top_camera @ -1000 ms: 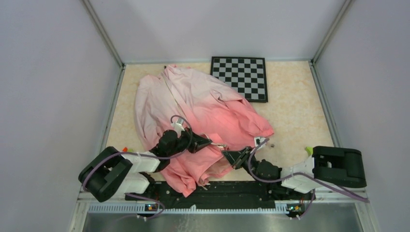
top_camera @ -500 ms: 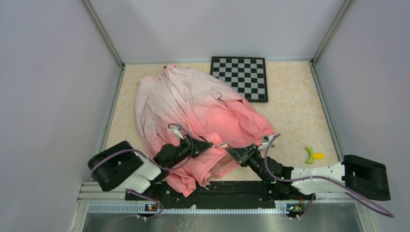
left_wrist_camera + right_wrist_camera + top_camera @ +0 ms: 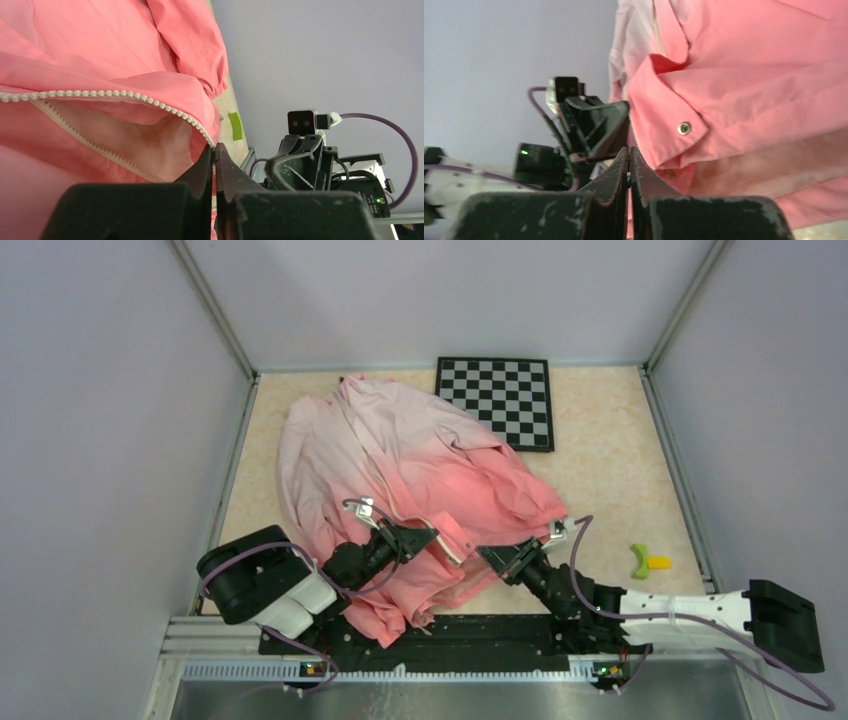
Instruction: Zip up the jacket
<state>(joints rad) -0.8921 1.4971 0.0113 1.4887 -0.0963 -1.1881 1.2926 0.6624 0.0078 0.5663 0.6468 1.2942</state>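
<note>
Noted since the earlier frame: outward swing of the right arm's rear link toward 4 o'clock, uncovering a green-and-yellow piece (image 3: 645, 560) on the bench (image 3: 620, 470); small shift of the left arm's rear link toward 3 o'clock; little drift at either tip.

Found the jacket (image 3: 400, 455) spread over the bench's centre-left, pale collar at 12 o'clock, coral hem at 6 o'clock spilling over the near edge between the arm bases, one fold up against the chessboard (image 3: 497, 400).

Found the left end effector (image 3: 428, 536) pinched shut on the hem end of one front edge, a little above where the white zipper teeth (image 3: 115, 93) run out. Found the right end effector (image 3: 488, 553) likewise clamped shut but on nothing, just off the fabric's edge.

Judged decisive: only the left end effector holding fabric. Right end effector at 4 o'clock of the left, near but apart, open front sagging between them. Zipper's long axis from 11 o'clock at the collar to 5 o'clock at the hem, running on past the left end effector to a loose lower end. Neither arm nearer; only the left already on fabric. Slider not made out in any view.

Next move, by judgement: opening the right end effector to grasp the zipper's loose lower end, ahead of any pull toward 12 o'clock.
</note>
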